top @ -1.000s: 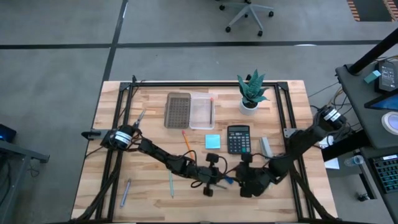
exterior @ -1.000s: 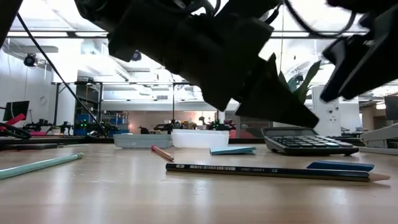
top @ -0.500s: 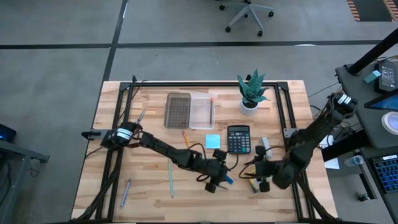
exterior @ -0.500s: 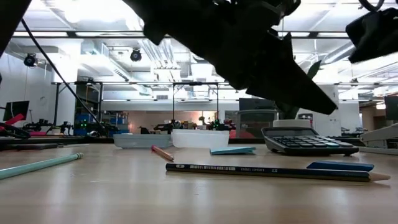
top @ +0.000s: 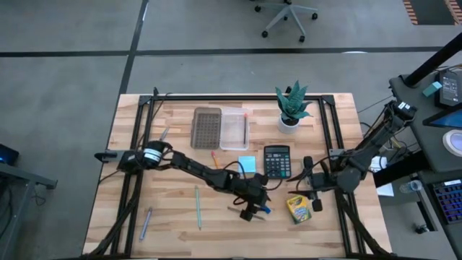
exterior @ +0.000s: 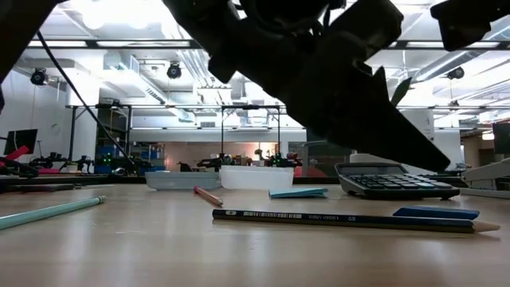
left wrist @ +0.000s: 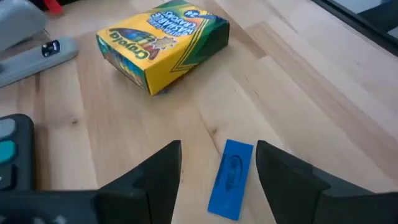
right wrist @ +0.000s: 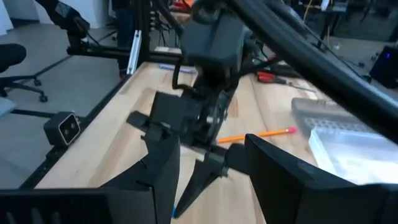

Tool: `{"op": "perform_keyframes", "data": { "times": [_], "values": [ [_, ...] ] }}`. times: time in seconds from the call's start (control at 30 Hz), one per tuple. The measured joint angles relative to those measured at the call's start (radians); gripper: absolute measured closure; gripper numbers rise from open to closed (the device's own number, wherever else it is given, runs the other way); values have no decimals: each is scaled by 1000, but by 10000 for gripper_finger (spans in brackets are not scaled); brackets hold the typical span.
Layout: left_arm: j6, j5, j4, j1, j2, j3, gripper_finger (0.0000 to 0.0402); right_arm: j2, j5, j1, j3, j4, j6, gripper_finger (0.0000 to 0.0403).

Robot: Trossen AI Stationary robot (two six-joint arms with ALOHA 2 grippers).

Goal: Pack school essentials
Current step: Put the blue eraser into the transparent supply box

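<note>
Overhead, the left claw (top: 253, 208) sits low and centre in the frame, just beside the blue eraser (top: 264, 209), while the crayon box (top: 297, 209) lies to its right and the right claw (top: 312, 189) waits above that box near the calculator (top: 276, 160).

From table height, a dark pencil (exterior: 343, 218) stretches across the middle, with the eraser (exterior: 435, 213) just behind its right end; dark arm parts fill the top.

Past the left wrist, its claw (left wrist: 217, 180) stands open and empty, fingers (left wrist: 158, 177) either side of the eraser (left wrist: 230, 179), which lies flat on the table (left wrist: 298, 81). It looks light, small and slightly rubbery, so pinching its long sides should hold.

Past the right wrist, that claw (right wrist: 205, 165) is also spread, holding nothing.
</note>
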Motion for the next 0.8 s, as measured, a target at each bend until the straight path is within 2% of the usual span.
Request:
{"op": "perform_keyframes", "data": {
  "times": [0.33,0.8],
  "values": [
    [41,34,-1,-4,10,14,213,17,1,0,-17,70,-39,235],
    [33,-25,13,-18,91,38,213,29,3,0,-17,82,-52,235]
  ]
}}
